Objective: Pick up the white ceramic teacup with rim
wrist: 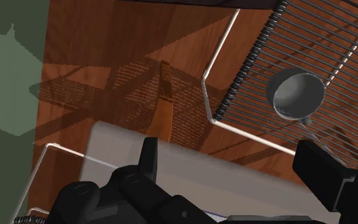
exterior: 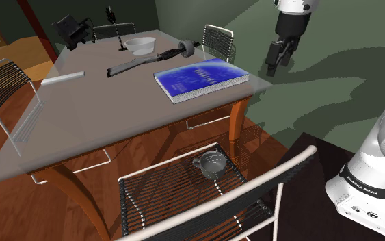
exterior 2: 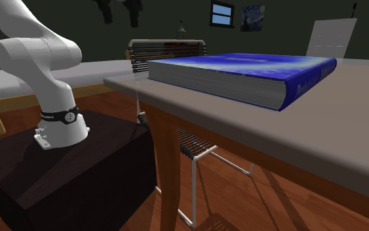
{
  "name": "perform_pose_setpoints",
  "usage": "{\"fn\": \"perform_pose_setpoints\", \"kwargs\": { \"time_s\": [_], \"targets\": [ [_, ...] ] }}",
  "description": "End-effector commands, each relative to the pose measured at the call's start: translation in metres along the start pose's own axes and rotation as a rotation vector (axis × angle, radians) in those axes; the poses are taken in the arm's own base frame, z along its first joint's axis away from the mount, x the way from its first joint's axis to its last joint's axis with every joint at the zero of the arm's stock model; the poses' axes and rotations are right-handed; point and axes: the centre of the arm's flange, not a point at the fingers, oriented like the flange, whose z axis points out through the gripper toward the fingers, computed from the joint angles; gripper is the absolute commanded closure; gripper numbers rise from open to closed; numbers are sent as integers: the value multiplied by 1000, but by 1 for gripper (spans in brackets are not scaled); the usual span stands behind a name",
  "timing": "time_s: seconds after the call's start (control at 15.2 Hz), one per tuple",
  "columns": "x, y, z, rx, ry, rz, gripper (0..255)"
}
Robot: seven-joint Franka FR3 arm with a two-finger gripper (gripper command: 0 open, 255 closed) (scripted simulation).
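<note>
The tool [exterior: 273, 68] hangs in open air past the corner of the worktop [exterior: 115, 116], with its fingers apart and free room all round it. Brown floor [exterior: 334, 89] lies below it. The cup [exterior: 210, 163] sits lower down on the wire seat [exterior: 170, 188] of a chair. In the wrist view the worktop does not cover the cup, so the way down from above is open. The brown table leg [exterior: 236, 122] stands close to the seat on one side. The chair's back, with its white top rail [exterior: 286, 164], stands up on the side away from the worktop and walls off that side. The blue book [exterior: 201, 79] lies flat by the worktop's corner.
</note>
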Motion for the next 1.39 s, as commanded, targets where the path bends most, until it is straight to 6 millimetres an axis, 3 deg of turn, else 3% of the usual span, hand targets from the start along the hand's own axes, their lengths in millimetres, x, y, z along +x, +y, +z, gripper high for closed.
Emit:
{"fn": "perform_pose_setpoints", "kwargs": {
  "time_s": [0.0, 1.32],
  "targets": [
    [4, -21, 20, -2, -1, 6, 0],
    [47, -201, 213, -24, -29, 50, 0]
  ]
}}
